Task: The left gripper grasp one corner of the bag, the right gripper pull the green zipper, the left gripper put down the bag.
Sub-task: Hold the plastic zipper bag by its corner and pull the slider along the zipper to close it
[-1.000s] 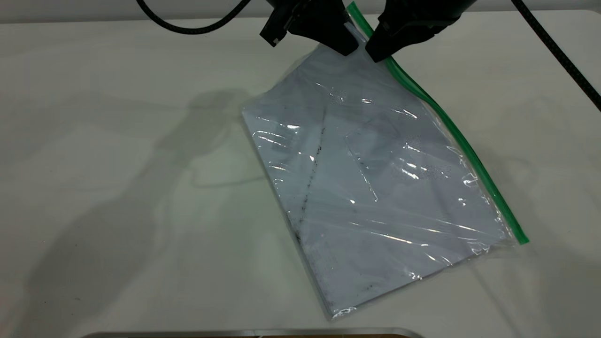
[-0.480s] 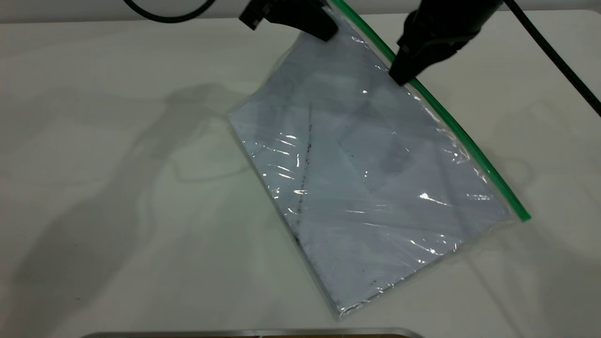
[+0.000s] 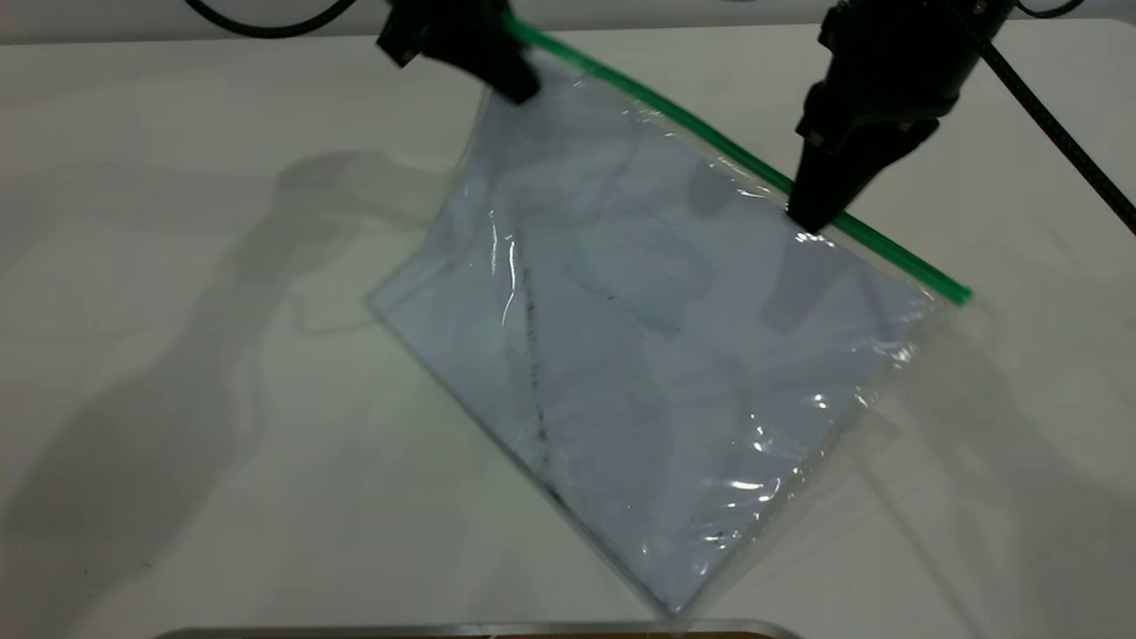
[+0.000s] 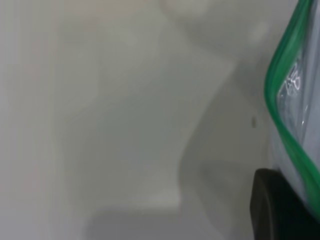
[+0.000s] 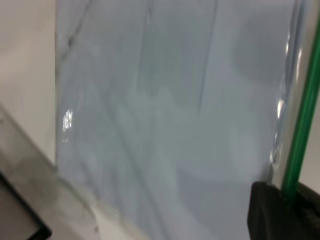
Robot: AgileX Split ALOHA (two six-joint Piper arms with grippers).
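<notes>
- A pale off-white surface (image 3: pixel 177 399) carries the scene; a thin grey metal rim (image 3: pixel 479 628) runs along its 6 o'clock edge, and black cables (image 3: pixel 1056 133) trail off at 11 and 2 o'clock.
- The clear plastic bag hangs between the two arms; only their soft shadows lie across the surface toward 9 o'clock.
- The large flat clear plastic bag (image 3: pixel 639 355) with white paper inside and a dark dirt streak hangs tilted near the centre, its upper corner raised toward 12 o'clock and its lowest corner down near the rim at 6 o'clock.
- The thin bright green zipper (image 3: pixel 737 160) strip runs along the bag's upper edge from 12 o'clock down toward 3 o'clock.
- Against half a second ago, the held corner has swung further toward 11 o'clock, the zipper edge lies flatter, and the right hand has slid further along the strip toward its 3 o'clock end.
- The matte black left hand (image 3: pixel 510 84) points down from 11 o'clock, clenched on the bag's top corner.
- The matte black right hand (image 3: pixel 812 217) points steeply down at 2 o'clock, pinched on the green zipper; its wrist view shows the strip passing between the dark fingertips (image 5: pixel 270 210).
</notes>
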